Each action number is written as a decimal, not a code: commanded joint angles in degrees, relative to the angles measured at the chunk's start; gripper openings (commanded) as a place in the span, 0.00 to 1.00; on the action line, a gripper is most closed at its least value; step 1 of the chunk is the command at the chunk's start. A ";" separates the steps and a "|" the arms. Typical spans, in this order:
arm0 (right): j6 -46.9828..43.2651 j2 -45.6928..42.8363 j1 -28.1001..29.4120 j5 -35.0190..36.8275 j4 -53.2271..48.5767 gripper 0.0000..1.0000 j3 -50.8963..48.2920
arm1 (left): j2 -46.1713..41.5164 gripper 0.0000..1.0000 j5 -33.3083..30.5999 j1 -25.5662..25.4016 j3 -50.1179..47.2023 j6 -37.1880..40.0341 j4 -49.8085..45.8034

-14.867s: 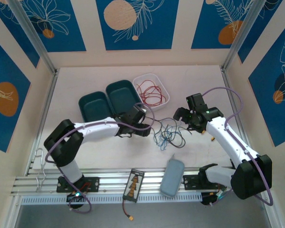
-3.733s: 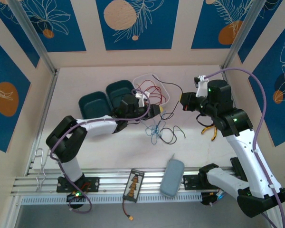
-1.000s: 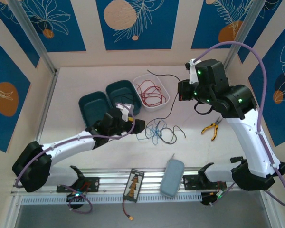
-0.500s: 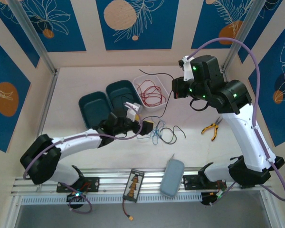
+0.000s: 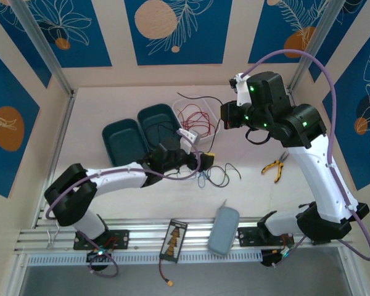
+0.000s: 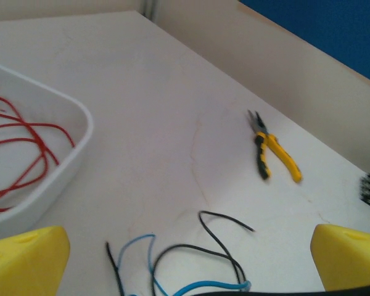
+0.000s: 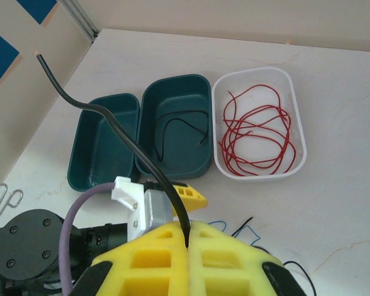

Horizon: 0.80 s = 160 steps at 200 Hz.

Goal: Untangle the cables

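The cables are red, black, blue; the pliers yellow-black.

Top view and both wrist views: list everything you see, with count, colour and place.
white tray: one, white, far side of the table.
red cables: a loose coil, red, inside the white tray.
teal trays: two, dark teal, side by side left of the white tray.
short black cable: one, black, in the teal tray nearest the white one.
loose cables: a few, black and blue, on the table before the trays.
pliers: one, yellow handles, on the table's right.
case: one, grey-blue, on the near rail.
left pincer: yellow fingertips, open by the loose cables.
right pincer: yellow, shut on a long black cable.
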 commanded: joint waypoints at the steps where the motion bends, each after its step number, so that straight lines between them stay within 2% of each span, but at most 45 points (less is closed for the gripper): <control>1: -0.07 -1.06 0.45 -1.68 0.82 0.00 0.72 | 2.56 1.00 -8.68 -0.11 2.34 -1.52 -3.37; 19: -0.68 -1.59 0.46 -1.78 0.15 0.00 2.01 | 4.33 1.00 -11.09 -0.02 3.56 -3.48 -6.97; 103: -4.12 -7.10 0.35 7.88 -3.45 0.00 11.85 | 8.35 0.92 -4.44 0.05 1.45 -5.69 -7.64; 160: -7.34 -7.98 0.35 16.36 -0.81 0.00 13.49 | 4.85 0.96 0.08 0.00 -2.82 -7.89 -6.47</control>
